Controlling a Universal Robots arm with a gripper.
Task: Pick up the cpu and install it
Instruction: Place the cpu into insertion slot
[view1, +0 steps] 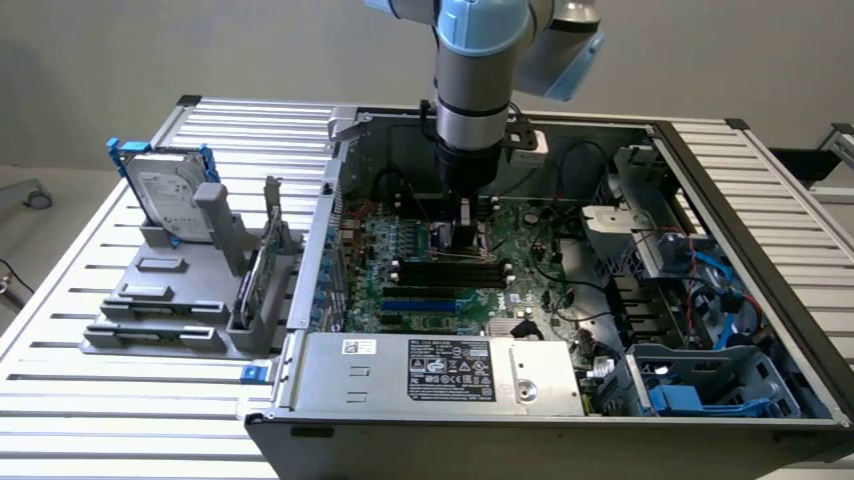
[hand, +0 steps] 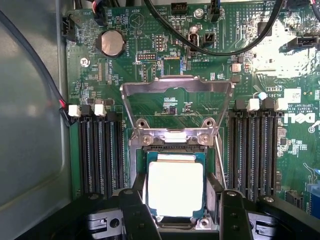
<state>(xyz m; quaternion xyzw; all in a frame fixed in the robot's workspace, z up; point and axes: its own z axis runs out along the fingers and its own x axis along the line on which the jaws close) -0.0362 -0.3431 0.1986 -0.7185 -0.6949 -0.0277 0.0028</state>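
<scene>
Silver-grey and flat on top: saw the cpu (hand: 175, 187) lying inside the black socket (hand: 172, 149) on the green motherboard (hand: 150, 30), with the hinged metal load plate (hand: 177, 84) standing flipped up just beyond it. Found the pincer (hand: 182, 202) open, one black finger (hand: 232, 212) on either side of the chip, close to its edges but seemingly not touching. Noted memory slots (hand: 97, 155) flanking the socket on both sides. Saw, in the exterior view, the arm (view1: 474, 100) reaching down into the open computer case (view1: 441, 425), and a hard drive (view1: 171, 190) propped upright in a grey holder (view1: 160, 300) on the slatted table (view1: 80, 400) at that view's left.
</scene>
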